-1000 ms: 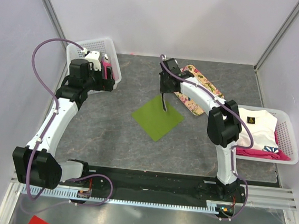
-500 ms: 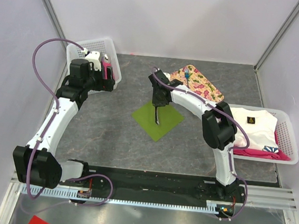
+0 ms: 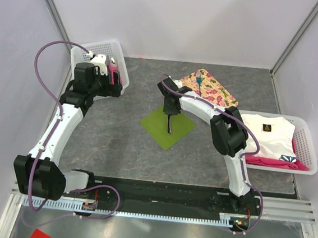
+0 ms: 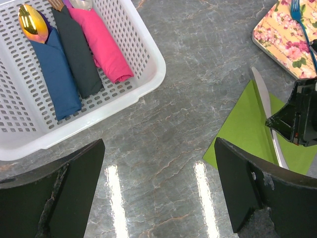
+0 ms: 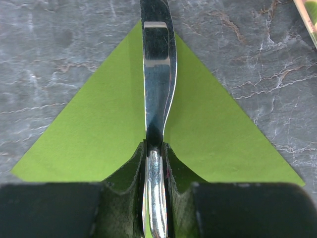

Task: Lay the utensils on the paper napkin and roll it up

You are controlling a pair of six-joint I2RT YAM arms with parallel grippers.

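The olive-green paper napkin [image 3: 167,125] lies flat on the grey table, one corner pointing away from the arms. My right gripper [image 5: 154,148] is shut on the handle of a silvery knife [image 5: 157,74]. The blade runs along the napkin's [image 5: 99,129] middle and past its far corner; whether it touches the paper I cannot tell. From the left wrist view the knife [image 4: 267,106] crosses the napkin [image 4: 245,131]. A bright blue fork [image 3: 199,79] lies on the floral tray [image 3: 212,87]. My left gripper [image 4: 158,166] hangs open over bare table beside the white basket.
The white basket [image 4: 143,59] at the back left holds dark blue, dark grey and pink rolled bundles with a gold spoon [image 4: 29,22]. A second white basket [image 3: 308,150] at the right holds white and pink cloths. Pale walls close in the table.
My right gripper carried the knife a little toward the front and down over the napkin. The left arm has stayed still.
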